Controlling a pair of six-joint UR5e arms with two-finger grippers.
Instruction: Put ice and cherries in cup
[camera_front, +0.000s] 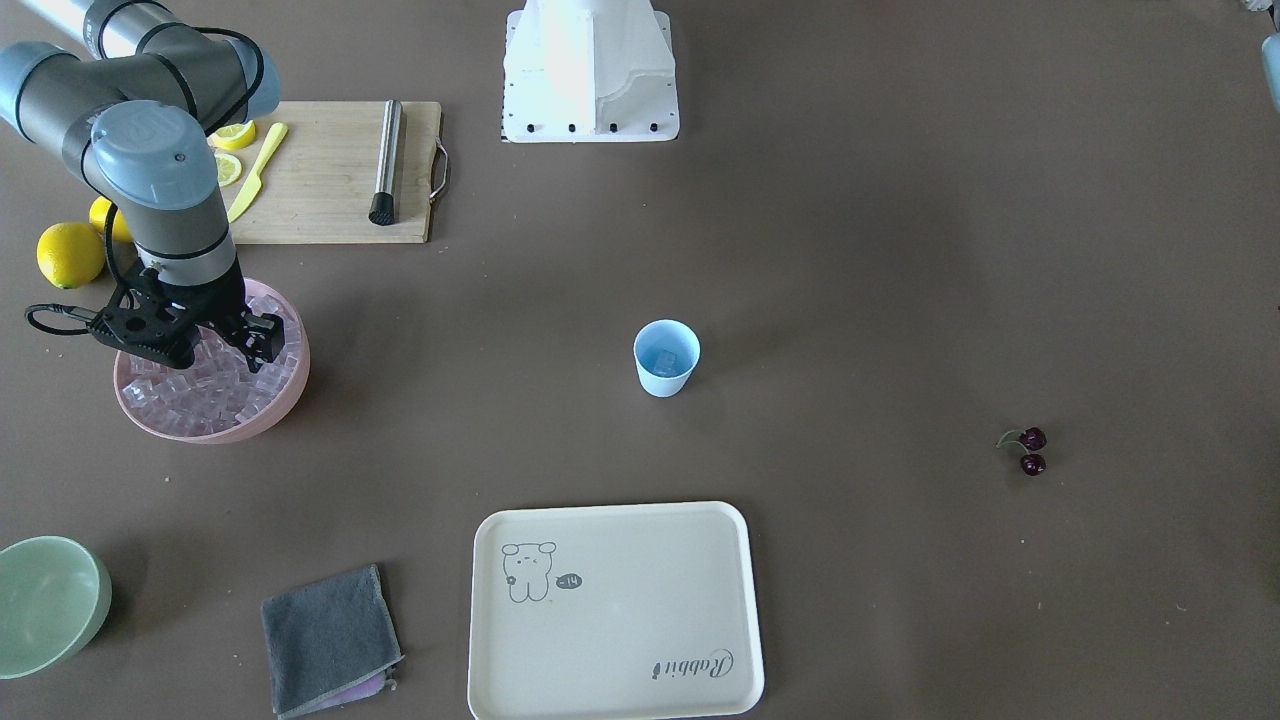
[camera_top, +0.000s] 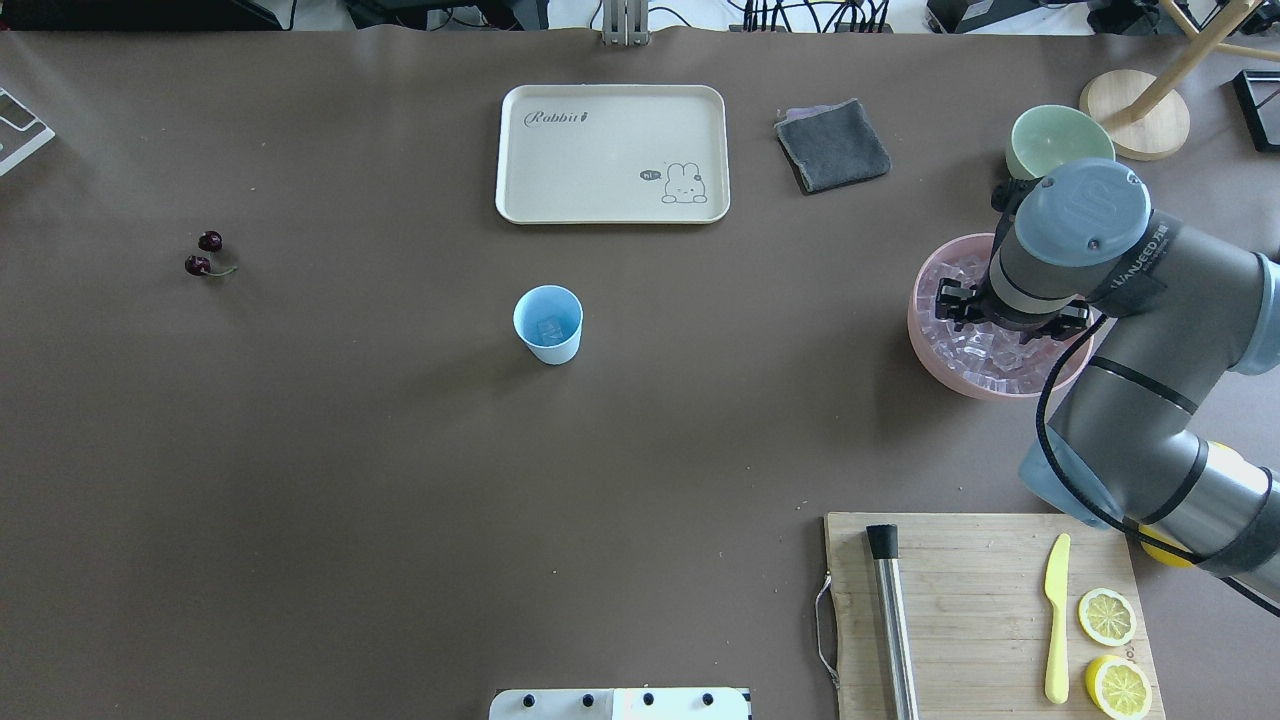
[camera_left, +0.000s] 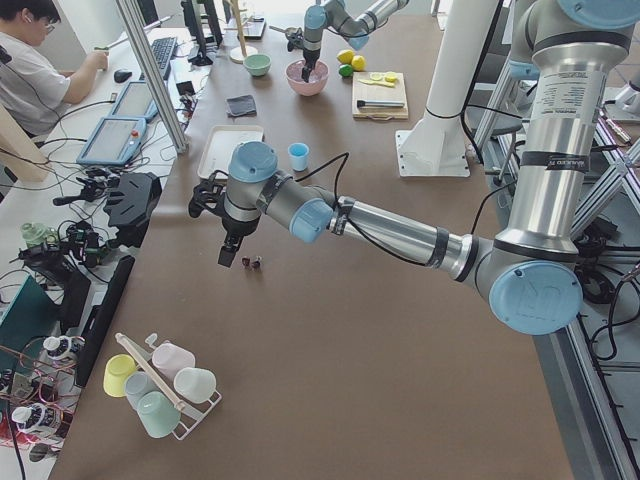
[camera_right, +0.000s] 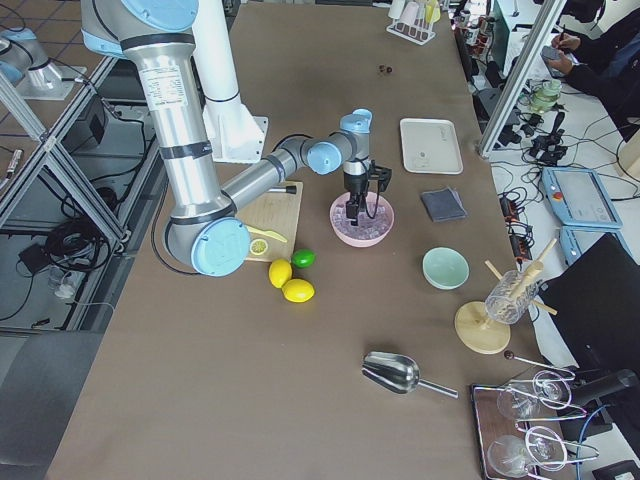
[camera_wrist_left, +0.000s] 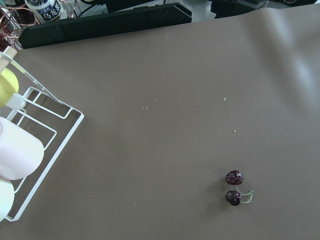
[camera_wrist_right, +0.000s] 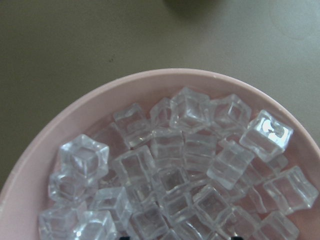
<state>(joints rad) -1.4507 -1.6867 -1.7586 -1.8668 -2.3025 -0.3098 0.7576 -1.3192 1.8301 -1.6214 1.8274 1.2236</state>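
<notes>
The right gripper (camera_front: 207, 345), spread wide and holding nothing, hangs over the ice (camera_front: 190, 395) in the pink bowl (camera_front: 262, 420); the cup (camera_front: 666, 358) and cherries (camera_front: 1033, 438) sit far from that bowl.

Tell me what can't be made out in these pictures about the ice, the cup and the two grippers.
1. Right gripper: its jaws are just above the ice. The wrist hides them overhead, and the wrist view's bottom edge cuts them off, so a held cube cannot be told.
2. Left gripper: only in the left side view, empty, but too small to judge whether it is open or closed.
3. Cup: what lies inside is too small to count.
</notes>
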